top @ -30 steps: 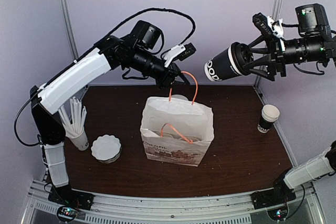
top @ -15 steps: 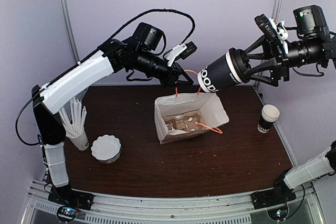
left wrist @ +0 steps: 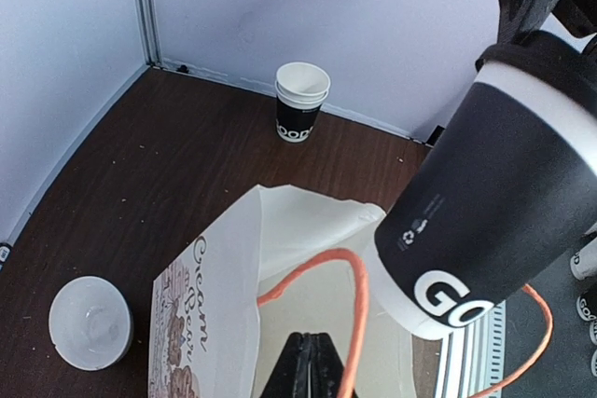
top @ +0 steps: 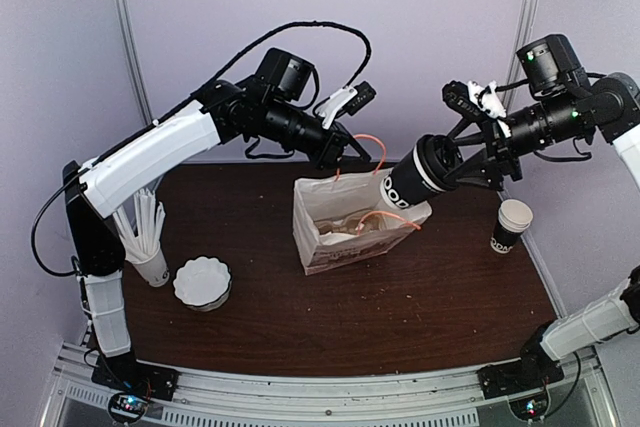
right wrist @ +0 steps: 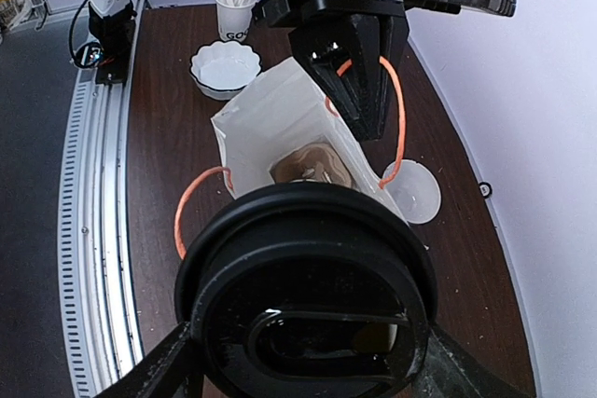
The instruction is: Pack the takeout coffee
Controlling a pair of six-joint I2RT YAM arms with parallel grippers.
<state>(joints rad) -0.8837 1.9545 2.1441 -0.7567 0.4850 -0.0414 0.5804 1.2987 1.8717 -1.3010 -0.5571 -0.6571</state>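
The left gripper is pinching one orange handle of the bag with its jaws fully closed, and it is holding this handle up and toward the back. I think this is for keeping the mouth of the bag open and turned to the other arm. The bag is leaning under this hold, and the second handle is hanging loose.

The right gripper is gripping the coffee around its upper part, near the lid, with the jaws standing wide on the cup body. The coffee is hanging in the air, tilted, its bottom pointing down to the left, just at the top right edge of the bag. Whether it is touching the paper, I cannot tell. The tilt is probably matching the leaning mouth, so that the cup can go in bottom first. A brown carrier is lying inside the bag, and I judge the coffee is meant for it. It is not packed yet.

The table is dark brown wood with a few crumbs. Pale lilac walls are closing it at the back and sides. A lidless cup is standing at the right, well apart from the bag. A cup of straws and a white bowl are standing at the left. A metal rail is running along the near edge.
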